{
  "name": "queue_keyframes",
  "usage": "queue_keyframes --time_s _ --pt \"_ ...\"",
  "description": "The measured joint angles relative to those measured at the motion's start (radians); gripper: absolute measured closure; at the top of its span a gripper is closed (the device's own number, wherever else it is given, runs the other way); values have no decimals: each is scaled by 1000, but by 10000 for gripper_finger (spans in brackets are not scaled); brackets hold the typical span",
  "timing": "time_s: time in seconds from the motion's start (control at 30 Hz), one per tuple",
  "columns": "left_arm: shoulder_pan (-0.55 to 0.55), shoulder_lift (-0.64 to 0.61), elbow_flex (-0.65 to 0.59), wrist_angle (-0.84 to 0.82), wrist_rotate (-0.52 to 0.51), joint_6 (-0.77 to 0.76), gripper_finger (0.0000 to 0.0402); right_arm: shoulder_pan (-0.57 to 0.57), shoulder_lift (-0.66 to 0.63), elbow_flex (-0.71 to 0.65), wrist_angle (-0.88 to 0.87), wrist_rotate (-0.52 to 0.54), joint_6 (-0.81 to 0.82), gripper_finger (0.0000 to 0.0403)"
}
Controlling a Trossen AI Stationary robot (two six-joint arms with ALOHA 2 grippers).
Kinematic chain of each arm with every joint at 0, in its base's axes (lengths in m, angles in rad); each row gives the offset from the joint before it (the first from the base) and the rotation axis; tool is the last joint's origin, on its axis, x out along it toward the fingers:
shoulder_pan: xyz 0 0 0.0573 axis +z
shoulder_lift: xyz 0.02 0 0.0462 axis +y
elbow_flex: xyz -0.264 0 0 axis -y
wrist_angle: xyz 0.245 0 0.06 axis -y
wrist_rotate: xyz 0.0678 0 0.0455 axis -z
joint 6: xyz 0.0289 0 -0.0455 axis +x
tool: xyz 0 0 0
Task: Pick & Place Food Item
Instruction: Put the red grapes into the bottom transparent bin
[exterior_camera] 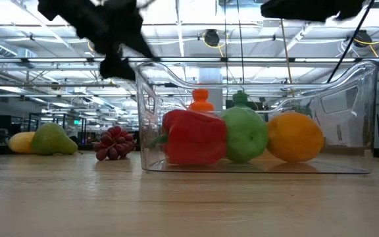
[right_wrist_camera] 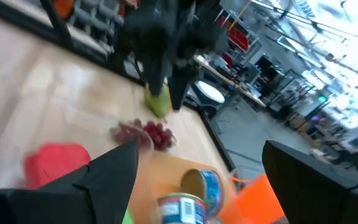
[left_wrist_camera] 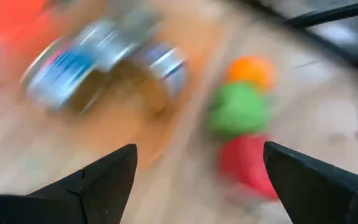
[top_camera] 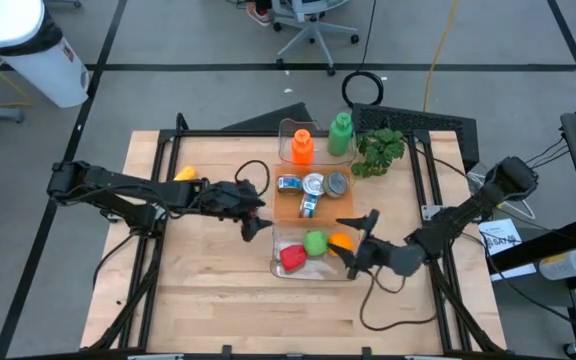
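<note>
**Three foods binned, both arms empty above the clear container**

A wooden desk [top_camera: 208, 270] in an open workshop carries a clear bin [exterior_camera: 347, 105] near its centre, with cans [top_camera: 313, 187] just beyond it at twelve o'clock. Inside the bin lie a red pepper [exterior_camera: 193, 137], a green apple [exterior_camera: 245, 135] and an orange [exterior_camera: 295, 137], touching in a row. The left gripper [top_camera: 253, 215] hovers at the bin's ten o'clock corner, jaws apart and empty. The right gripper [top_camera: 353, 238] hovers at its three o'clock side, jaws likewise apart, holding nothing. Grapes [exterior_camera: 114, 143], a pear [exterior_camera: 52, 139] and a yellow fruit [exterior_camera: 20, 141] lie on the desk, the grapes close beside the bin, the other two well apart from it. Of these, the grapes look soft and loose, best pinched gently across the bunch; the pear seems firm, smooth and likely to roll, so grip its wide belly.
</note>
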Motion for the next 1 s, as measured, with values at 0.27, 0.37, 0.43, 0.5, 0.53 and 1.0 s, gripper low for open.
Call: queue_keyframes --time_s 0.27,0.37,0.43,0.5,0.53,1.0 --pt "4 79 -2 -258 -207 -331 41 32 -74 0 -83 2 135 81" --pt "16 126 -1 -252 -247 -439 41 28 -74 0 -101 1 147 81" --pt "25 164 -1 -255 -251 -501 41 27 -74 0 -113 1 152 81" --pt "33 196 -1 -269 -251 -552 41 27 -74 0 -114 1 164 81" --pt "38 213 -1 -278 -251 -575 41 27 -74 0 -114 1 169 81" --pt "93 410 5 -313 -196 -575 48 26 -74 0 -115 0 170 83"
